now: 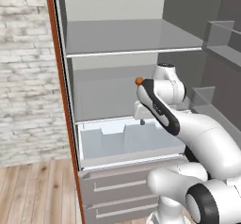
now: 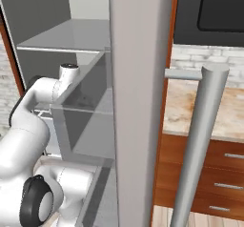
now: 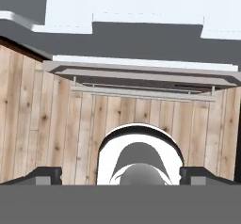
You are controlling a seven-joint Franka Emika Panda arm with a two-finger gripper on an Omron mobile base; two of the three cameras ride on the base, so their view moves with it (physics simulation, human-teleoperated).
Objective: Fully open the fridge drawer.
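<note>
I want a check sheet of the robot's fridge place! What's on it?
Surface: wooden plank floor below the open fridge.
Job's things: fridge drawer, pale translucent bin, pulled partway out under the glass shelves; inside looks empty.
Clutter: small orange ball in the fridge, behind the arm.
Pincer: pincer points down past the drawer front toward the floor; finger tips spread wide, holding nothing. In the left base view the hand hangs in front of the drawer.
Cables: nothing seen.
Surroundings: two grey drawers with bar handles beneath; fridge door swung open with long handle; brick wall; wooden cabinets on the right.
</note>
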